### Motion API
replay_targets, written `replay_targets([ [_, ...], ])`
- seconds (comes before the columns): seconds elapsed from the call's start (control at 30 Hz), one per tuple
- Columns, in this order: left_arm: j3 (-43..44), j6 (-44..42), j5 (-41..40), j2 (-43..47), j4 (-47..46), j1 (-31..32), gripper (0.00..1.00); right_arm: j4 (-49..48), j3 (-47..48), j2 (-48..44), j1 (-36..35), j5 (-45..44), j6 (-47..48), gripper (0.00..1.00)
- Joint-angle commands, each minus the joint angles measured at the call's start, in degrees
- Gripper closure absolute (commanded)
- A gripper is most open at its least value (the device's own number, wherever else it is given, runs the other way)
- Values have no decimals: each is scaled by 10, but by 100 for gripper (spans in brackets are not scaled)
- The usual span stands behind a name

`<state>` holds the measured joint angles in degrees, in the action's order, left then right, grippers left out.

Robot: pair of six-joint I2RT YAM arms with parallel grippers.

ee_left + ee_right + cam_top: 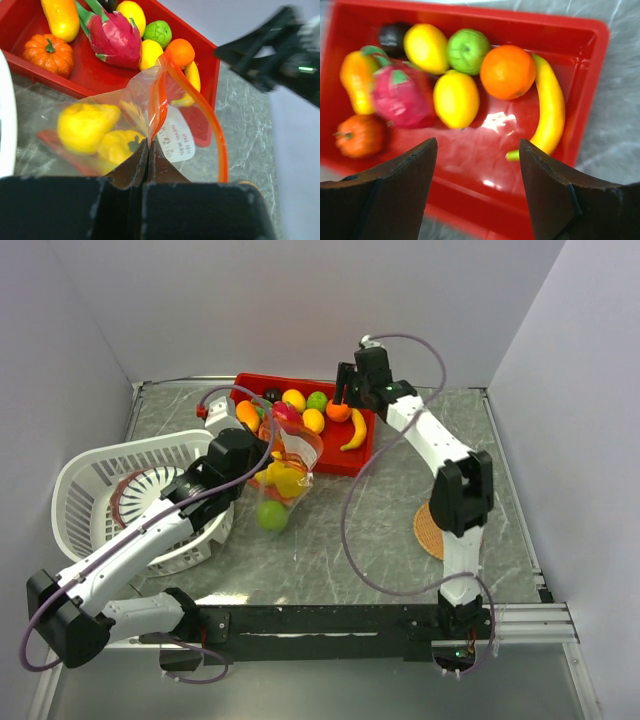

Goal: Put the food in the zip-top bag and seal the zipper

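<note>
Left hand (148, 150) clamped on zip-top bag (132, 97); right hand (477, 146) apart over one orange (507, 71), one banana (549, 107).

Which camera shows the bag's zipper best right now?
Left wrist: the zipper shows large and close as an open orange loop, with the left gripper pinching the zip-top bag. Top external shows it only small. Right wrist shows just the red tray of food.

Light: bright, even, from overhead; faint soft shadows on the counter (330, 540) | Glare: white patch on the red tray (495, 122) floor, centre of right wrist view | Blur: right wrist view soft throughout, worst at left; left wrist view sharp mid-frame, left fingers (131, 170) at bottom edge and upper right corner out of focus
</note>
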<state>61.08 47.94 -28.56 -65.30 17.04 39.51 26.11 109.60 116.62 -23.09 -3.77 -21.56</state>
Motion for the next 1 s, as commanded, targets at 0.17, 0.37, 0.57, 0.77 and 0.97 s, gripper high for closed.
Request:
replay_targets([
  [0.17, 8, 16, 2, 38, 3, 0, 99, -60, 158, 160, 31, 22, 10, 24],
  [0.37, 21, 11, 2, 31, 11, 0, 99, -69, 186, 208, 36, 36, 4, 21],
  [0.57, 31, 7, 0, 21, 12, 0, 99, -76, 207, 246, 38, 66, -10, 17],
  [0.77, 32, 2, 2, 19, 5, 0, 99, -70, 212, 266, 38, 76, -24, 15],
  [0.97, 37, -3, 6, 14, 5, 0, 99, -65, 205, 276, 41, 75, -37, 16],
])
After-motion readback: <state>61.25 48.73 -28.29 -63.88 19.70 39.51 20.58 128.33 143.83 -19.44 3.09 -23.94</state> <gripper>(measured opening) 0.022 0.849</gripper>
